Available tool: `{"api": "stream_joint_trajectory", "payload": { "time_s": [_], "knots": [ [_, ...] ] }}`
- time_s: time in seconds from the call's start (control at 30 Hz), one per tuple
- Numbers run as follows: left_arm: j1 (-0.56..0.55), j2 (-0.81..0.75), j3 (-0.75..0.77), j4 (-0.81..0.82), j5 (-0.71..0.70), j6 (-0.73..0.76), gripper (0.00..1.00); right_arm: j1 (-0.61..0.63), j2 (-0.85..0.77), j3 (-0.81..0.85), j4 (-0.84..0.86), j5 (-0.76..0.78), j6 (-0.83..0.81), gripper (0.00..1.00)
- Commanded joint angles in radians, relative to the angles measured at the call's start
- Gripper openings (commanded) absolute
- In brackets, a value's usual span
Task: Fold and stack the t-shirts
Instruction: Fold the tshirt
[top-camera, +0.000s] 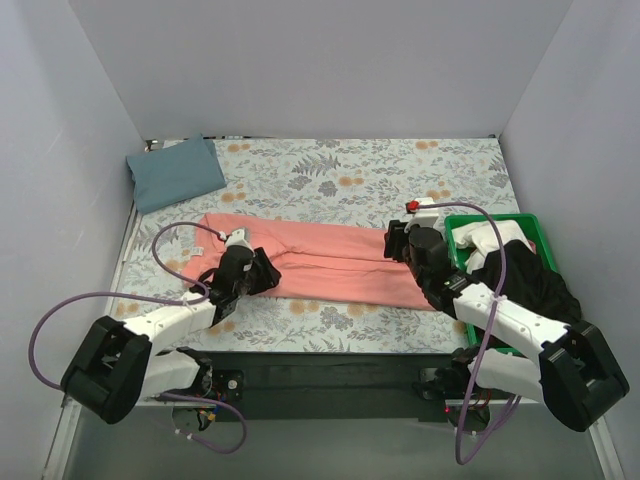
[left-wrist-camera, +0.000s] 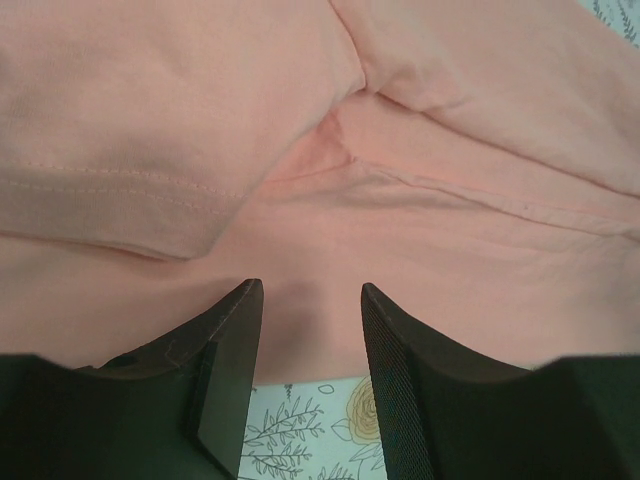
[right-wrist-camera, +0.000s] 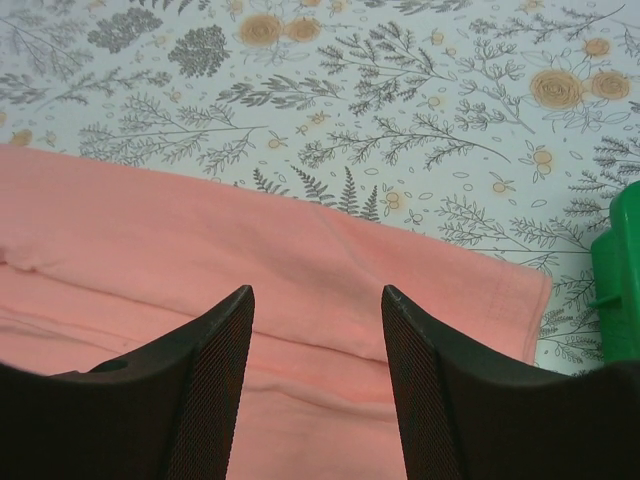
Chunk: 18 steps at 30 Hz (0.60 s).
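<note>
- The coral-pink t-shirt (top-camera: 330, 262) lies across the middle of the bench as a long, narrow band folded lengthwise. It runs from near the left edge towards the right edge and slants slightly towards the near edge at its right end.
- The slate blue-grey t-shirt (top-camera: 175, 172) sits folded in the far left corner, well apart from the pink one.
- The left gripper (top-camera: 265, 277) is over the left end of the pink shirt, by its near edge. In the left wrist view its claw is released: the two dark fingers (left-wrist-camera: 225, 350) stand apart with pink cloth and a patch of the floral cloth showing between them, just below a folded sleeve seam. Whether the tips touch the fabric cannot be told.
- The right gripper (top-camera: 396, 241) is over the shirt's right end. It too is released — the fingers (right-wrist-camera: 215, 360) are spread, nothing is pinched, and the hemmed corner of the shirt is just ahead.
- A floral-print cloth (top-camera: 330, 175) covers the bench under both shirts.
- A green bin (top-camera: 530, 225) stands at the right edge, just beside the pink shirt's right end — dark and white garments (top-camera: 530, 285) are heaped in it.
</note>
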Motion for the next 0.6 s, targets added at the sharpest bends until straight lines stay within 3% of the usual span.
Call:
{"api": "stream_joint_trajectory", "payload": {
  "time_s": [0.0,0.3,0.57],
  "knots": [
    [-0.013,-0.003,0.058,0.075,-0.093,0.026,0.43,-0.005,-0.055,-0.003,0.038,0.012,-0.006,0.61],
    [-0.013,0.074,0.125,0.020,-0.244,0.070,0.44,-0.008,-0.095,0.000,0.032,0.016,-0.030,0.61],
    [-0.013,0.060,0.124,0.024,-0.231,0.079,0.44,-0.010,-0.144,-0.014,0.026,0.012,-0.030,0.61]
  ]
}}
